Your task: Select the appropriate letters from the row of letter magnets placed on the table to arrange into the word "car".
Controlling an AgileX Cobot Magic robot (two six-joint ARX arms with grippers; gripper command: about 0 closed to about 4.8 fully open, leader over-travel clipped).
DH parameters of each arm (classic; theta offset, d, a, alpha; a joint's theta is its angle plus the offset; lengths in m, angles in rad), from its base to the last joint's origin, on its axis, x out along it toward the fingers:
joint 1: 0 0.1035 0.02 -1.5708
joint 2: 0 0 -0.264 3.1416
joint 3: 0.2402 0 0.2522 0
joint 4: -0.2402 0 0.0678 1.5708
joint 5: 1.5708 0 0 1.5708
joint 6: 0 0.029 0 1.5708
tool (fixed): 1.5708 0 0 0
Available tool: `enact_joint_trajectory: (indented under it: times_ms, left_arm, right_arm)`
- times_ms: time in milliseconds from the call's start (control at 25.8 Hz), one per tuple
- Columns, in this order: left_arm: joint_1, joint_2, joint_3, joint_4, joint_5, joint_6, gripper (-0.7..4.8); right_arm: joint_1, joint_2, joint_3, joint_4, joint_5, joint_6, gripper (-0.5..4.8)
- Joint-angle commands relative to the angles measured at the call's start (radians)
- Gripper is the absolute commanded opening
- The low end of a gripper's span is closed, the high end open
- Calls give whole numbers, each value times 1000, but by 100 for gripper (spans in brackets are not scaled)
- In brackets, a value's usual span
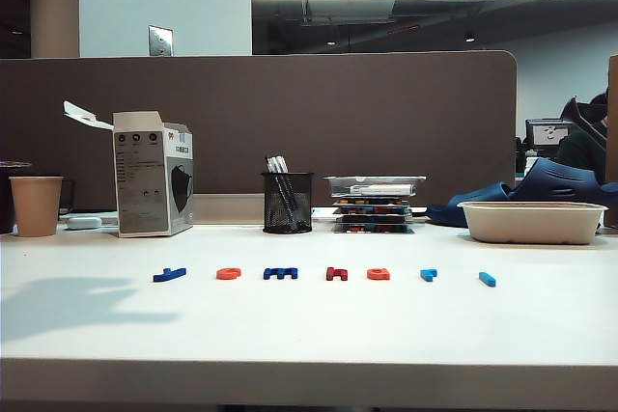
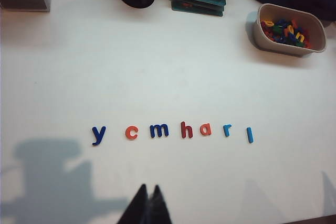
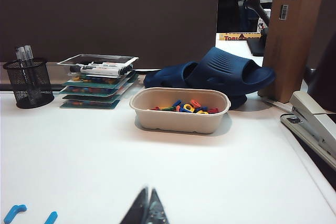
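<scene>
Seven letter magnets lie in a row on the white table (image 1: 309, 335), reading y c m h a r l in the left wrist view. The orange-red c (image 2: 131, 132) (image 1: 228, 274), orange-red a (image 2: 205, 128) (image 1: 378, 274) and light-blue r (image 2: 227, 130) (image 1: 428, 274) sit among the dark blue y (image 2: 98, 135) and m (image 2: 159, 129), dark red h (image 2: 187, 129) and light-blue l (image 2: 250, 135). My left gripper (image 2: 149, 186) hovers shut and empty, short of the row near the c and m. My right gripper (image 3: 148, 189) is shut and empty, off to the row's right end. Neither arm shows in the exterior view.
Along the back stand a paper cup (image 1: 36, 206), an open grey box (image 1: 152, 174), a black mesh pen holder (image 1: 287, 202) and stacked trays (image 1: 374, 202). A beige bowl (image 3: 180, 109) holds spare letters. Blue slippers (image 3: 220, 74) and a stapler (image 3: 312, 121) lie far right.
</scene>
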Motion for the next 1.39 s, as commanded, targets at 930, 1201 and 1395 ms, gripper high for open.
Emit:
enact_joint_trajectory:
  times_ms: [930, 1201, 1395]
  left_arm:
    - [0, -4, 3, -15, -1, 5, -6]
    - [0, -4, 3, -15, -1, 5, -6]
    - [0, -4, 3, -15, -1, 5, -6]
  right_arm:
    - [0, 264, 801, -686, -100, 18, -6]
    - [2, 557, 1091, -819, -322, 20, -6]
    - [45, 749, 1204, -832, -557, 112, -6]
